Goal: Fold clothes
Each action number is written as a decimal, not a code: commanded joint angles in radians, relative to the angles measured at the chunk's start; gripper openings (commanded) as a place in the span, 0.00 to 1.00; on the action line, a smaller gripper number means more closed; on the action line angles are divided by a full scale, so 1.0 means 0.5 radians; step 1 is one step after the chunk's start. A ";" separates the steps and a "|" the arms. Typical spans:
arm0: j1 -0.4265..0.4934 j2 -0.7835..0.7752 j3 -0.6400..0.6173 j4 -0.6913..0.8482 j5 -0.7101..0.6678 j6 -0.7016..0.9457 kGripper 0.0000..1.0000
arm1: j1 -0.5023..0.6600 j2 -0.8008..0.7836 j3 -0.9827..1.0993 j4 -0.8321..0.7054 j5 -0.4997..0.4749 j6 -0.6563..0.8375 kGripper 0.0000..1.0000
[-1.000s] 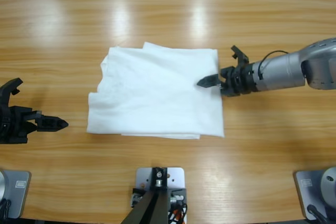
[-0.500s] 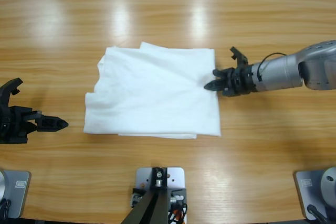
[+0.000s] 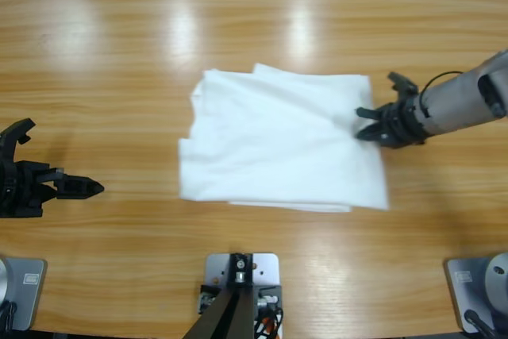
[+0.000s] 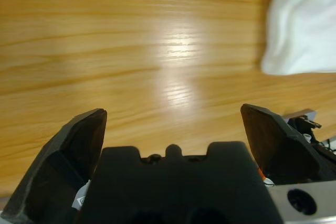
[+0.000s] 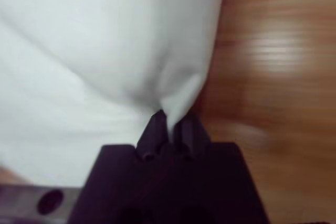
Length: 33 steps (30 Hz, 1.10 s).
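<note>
Now right claw (image 3: 366, 128) tight on T-shirt (image 3: 282, 140).

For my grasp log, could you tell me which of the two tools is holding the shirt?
The right tool, shut on the white shirt at its right edge; the left tool is open over bare table.

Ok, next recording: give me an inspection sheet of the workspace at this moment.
Surface: long wooden table, glossy with light glare.
Job's things: folded white T-shirt, flat near the middle.
Clutter: nothing seen.
Grippers: right gripper pinches the T-shirt's right edge, cloth bunched between its jaws; left gripper open, apart from the T-shirt, over bare wood.
Cables: black cable looping along the right arm.
Surroundings: boxes beyond the table's far edge.
</note>
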 commanded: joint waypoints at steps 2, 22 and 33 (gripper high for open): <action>0.022 -0.040 0.091 -0.061 -0.011 0.002 1.00 | -0.275 0.051 -0.556 0.997 -0.703 -0.240 0.00; 0.021 -0.061 0.169 -0.196 -0.012 -0.001 1.00 | 0.717 0.187 -1.609 2.173 -1.326 -0.011 0.00; 0.021 -0.054 0.185 -0.219 -0.013 -0.001 1.00 | 0.858 0.590 -1.691 1.894 -1.010 -0.006 0.00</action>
